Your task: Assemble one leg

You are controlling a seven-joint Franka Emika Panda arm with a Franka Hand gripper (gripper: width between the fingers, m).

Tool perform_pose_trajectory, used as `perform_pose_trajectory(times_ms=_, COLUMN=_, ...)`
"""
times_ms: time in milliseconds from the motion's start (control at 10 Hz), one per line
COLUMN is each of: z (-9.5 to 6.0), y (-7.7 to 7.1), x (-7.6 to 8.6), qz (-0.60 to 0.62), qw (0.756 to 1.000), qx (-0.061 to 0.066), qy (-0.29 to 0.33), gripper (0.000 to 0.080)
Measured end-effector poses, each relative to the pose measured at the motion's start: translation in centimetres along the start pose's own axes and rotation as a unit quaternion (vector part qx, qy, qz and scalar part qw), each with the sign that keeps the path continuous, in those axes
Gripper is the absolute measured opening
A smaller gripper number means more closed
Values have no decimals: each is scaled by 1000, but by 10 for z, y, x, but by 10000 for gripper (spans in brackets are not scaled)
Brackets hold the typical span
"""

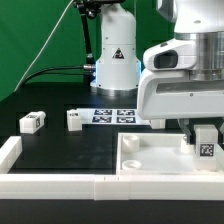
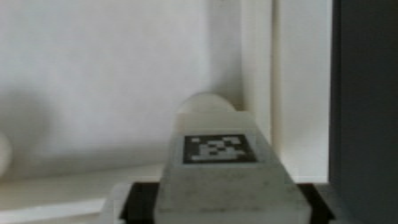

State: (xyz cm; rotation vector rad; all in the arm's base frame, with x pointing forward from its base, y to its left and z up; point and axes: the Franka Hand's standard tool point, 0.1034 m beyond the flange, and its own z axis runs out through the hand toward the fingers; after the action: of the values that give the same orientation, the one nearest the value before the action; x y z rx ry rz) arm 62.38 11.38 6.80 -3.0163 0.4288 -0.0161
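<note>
On a black table, in the exterior view, a white robot arm fills the view's right side, its gripper (image 1: 205,140) lowered over a large white tray-like piece (image 1: 135,160) w/ raised rims and corner sockets. Between the gripper's fingers sits a leg (image 1: 206,148), a small white block w/ a black-and-white square marker facing the camera; fingers closed on it, block just above or touching the tray's corner at the view's right, can't tell which. Two more legs lie loose on the table toward the view's left: one (image 1: 32,122) near the left edge, another (image 1: 74,119) beside it, well apart from the tray. The marker board (image 1: 113,115) lies flat behind the tray, near the arm's base. A white fence (image 1: 60,185) runs along the front. In the wrist view, the held leg (image 2: 219,160) stands centre frame, marker face visible, w/ white tray surface (image 2: 107,80) and a raised rim close behind it; dark gripper fingers (image 2: 349,195) flank the block at its sides.
</note>
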Motion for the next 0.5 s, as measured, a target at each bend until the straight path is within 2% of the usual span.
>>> perform_pose_trajectory(times_ms=200, z=0, y=-2, x=-1, qz=152, qw=988, qx=5, qy=5, gripper=291)
perform_pose_trajectory(times_ms=500, z=1, y=-5, x=-3, qz=321, qw=947, qx=8, qy=4, gripper=291)
